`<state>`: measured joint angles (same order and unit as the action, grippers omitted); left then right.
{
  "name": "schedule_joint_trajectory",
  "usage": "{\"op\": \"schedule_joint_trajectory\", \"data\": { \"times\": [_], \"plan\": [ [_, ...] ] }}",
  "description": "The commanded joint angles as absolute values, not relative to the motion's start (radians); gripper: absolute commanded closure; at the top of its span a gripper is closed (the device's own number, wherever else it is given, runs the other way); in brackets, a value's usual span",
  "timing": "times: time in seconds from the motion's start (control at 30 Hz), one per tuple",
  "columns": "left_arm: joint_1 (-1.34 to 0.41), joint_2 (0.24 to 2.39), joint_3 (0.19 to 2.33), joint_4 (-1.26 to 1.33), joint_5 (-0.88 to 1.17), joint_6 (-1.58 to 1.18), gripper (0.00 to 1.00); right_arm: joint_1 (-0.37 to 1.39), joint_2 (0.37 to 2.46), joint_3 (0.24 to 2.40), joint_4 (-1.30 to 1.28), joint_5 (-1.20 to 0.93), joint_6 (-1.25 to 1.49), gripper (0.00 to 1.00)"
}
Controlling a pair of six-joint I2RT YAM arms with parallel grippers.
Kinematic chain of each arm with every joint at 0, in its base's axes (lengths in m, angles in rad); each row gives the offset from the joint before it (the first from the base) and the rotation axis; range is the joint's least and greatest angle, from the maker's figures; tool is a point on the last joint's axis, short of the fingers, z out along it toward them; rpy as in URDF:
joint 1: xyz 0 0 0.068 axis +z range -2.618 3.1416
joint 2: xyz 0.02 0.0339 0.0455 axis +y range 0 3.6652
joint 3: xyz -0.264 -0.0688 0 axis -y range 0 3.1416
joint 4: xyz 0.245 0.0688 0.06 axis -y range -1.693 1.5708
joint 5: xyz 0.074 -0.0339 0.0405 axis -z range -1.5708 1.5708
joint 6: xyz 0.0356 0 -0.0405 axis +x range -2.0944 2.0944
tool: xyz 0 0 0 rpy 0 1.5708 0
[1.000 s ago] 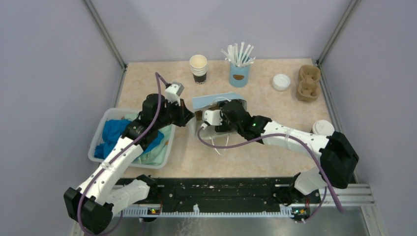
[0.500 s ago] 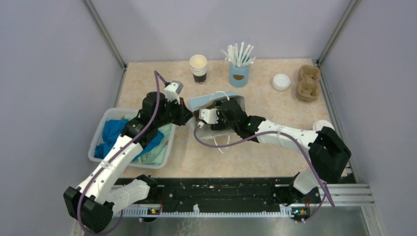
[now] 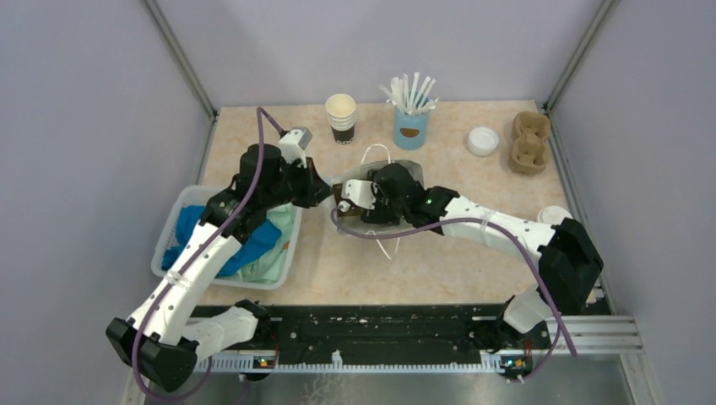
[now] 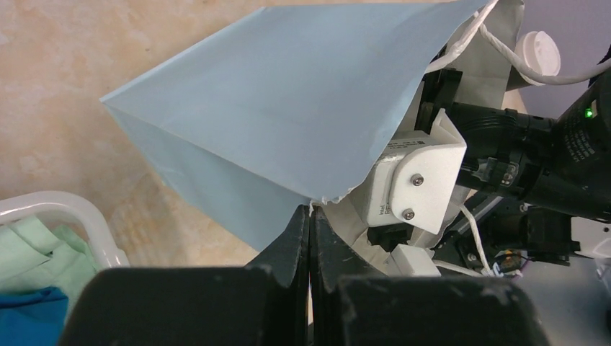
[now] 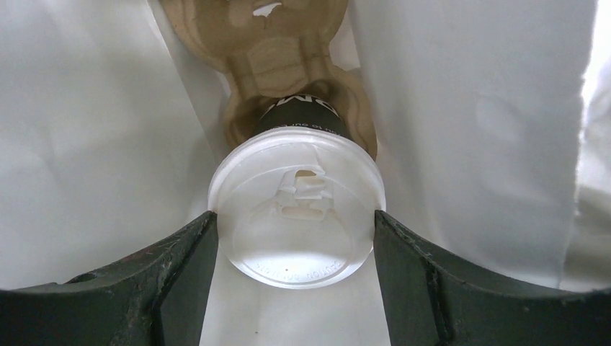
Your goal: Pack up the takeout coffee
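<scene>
Left gripper (image 4: 310, 225) is pressed together, pinching the edge of the light blue paper bag (image 4: 288, 108). Right gripper (image 5: 294, 229) is inside the bag, its 2 fingers clamped on either side of the white lid of the takeout coffee (image 5: 295, 194). The cup's black base sits at the brown pulp carrier (image 5: 277, 50), also inside the bag.

A table (image 3: 439, 270) with a beige, stone-speckled top (evenly and softly lit) sits boxed in by plain lilac-grey walls (image 3: 84, 126), silver metal posts (image 3: 181, 63) running up the back corners, a black rail (image 3: 380, 333) along its near edge
</scene>
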<state>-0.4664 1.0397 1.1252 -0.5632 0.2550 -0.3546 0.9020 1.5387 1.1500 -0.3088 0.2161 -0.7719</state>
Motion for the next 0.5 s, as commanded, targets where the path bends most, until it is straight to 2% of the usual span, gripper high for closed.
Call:
{"op": "schedule_joint_trajectory", "data": {
  "times": [0.0, 0.3, 0.47],
  "plan": [
    [-0.468, 1.076, 1.21, -0.647, 0.342, -0.424, 1.0, 0.913, 1.512, 1.225, -0.564, 0.118, -0.636, 0.57],
    [-0.462, 1.19, 1.345, -0.876, 0.36, -0.469, 1.0, 0.941, 1.544, 1.312, -0.848, -0.025, -0.467, 0.57],
    [-0.451, 1.253, 1.426, -0.969, 0.281, -0.483, 1.0, 0.943, 1.568, 1.35, -0.928, -0.046, -0.422, 0.55]
  ]
}}
